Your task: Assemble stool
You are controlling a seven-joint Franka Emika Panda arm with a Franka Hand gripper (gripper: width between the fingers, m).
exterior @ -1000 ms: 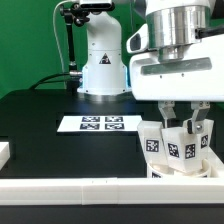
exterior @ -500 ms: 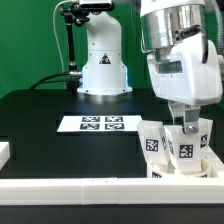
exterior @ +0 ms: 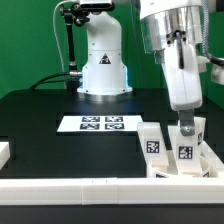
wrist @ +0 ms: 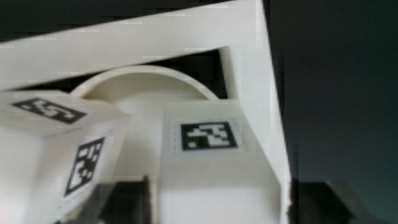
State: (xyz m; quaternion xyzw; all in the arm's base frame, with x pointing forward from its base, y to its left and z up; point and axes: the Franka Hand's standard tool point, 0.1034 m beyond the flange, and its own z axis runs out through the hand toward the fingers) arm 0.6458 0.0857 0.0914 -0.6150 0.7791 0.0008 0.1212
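Once turned edge-on since half a second ago, fingers [exterior: 185, 127] now part open around one leg [exterior: 185, 147], signalling release under way. Leg sits between fingers; second leg [exterior: 152, 143] just beside; seat [wrist: 157, 82] directly behind, on bench [exterior: 60, 105].

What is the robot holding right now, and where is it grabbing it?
It seems to hold a leg by its top, between the jaws of the gripper; the contact isn't clear.
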